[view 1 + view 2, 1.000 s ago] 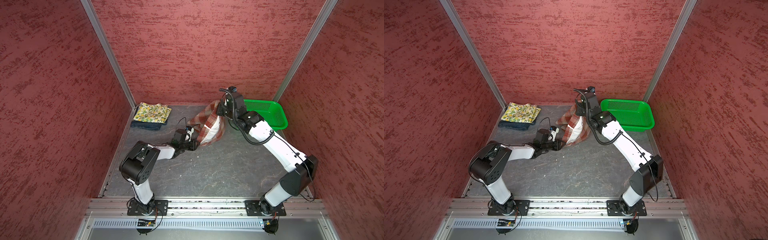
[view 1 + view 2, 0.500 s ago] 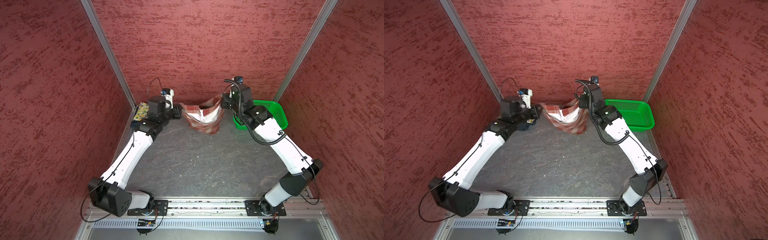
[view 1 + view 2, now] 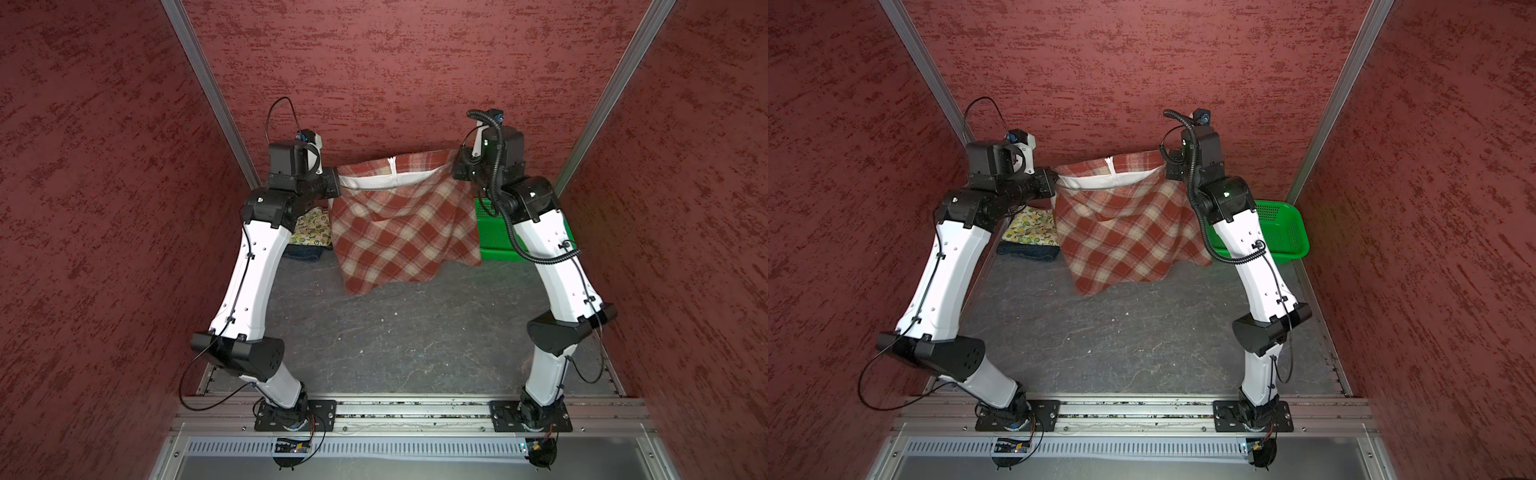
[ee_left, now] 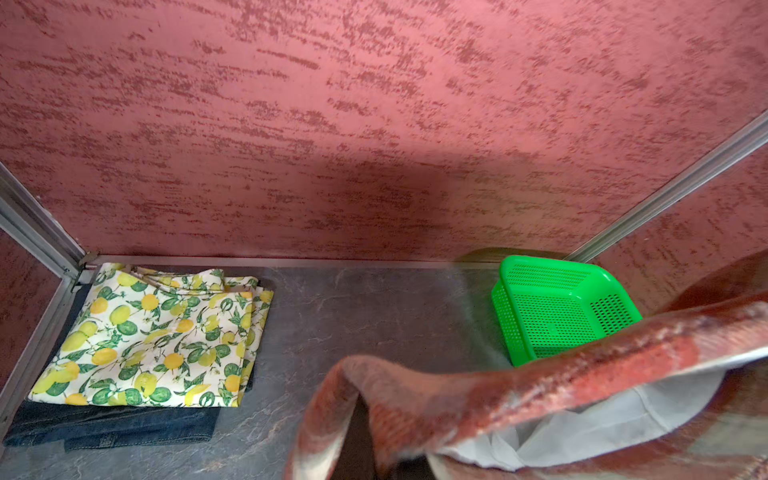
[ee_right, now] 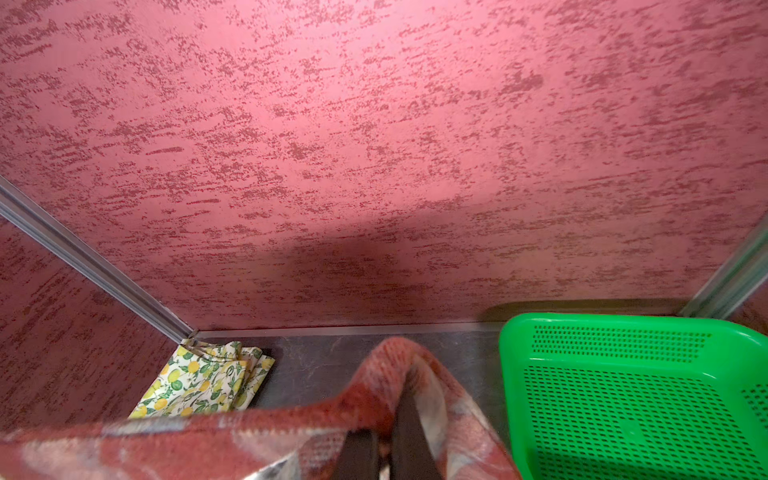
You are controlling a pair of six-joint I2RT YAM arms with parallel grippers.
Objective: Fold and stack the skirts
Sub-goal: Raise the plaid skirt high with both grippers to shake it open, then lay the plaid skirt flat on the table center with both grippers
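Plaid skirt [image 3: 399,237] aloft!
Left pincer [image 3: 338,188] and right pincer [image 3: 456,169] each clamped on its waistband, hem hanging over the table [image 3: 395,332]

Front and middle of table [image 3: 395,332] lay open — free passage. Plaid skirt [image 3: 399,232] hung across the back middle, screening it. Lemon skirt [image 3: 311,226] on denim skirt [image 3: 305,253] filled back-left corner; basket [image 3: 1283,237] back-right — walls [image 3: 395,83] close on three sides.

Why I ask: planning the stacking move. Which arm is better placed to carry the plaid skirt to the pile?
Left, probably. Both pinch the plaid skirt at its waistband, but the left gripper hangs near the lemon skirt lying on the denim skirt; the right gripper is by the green basket.
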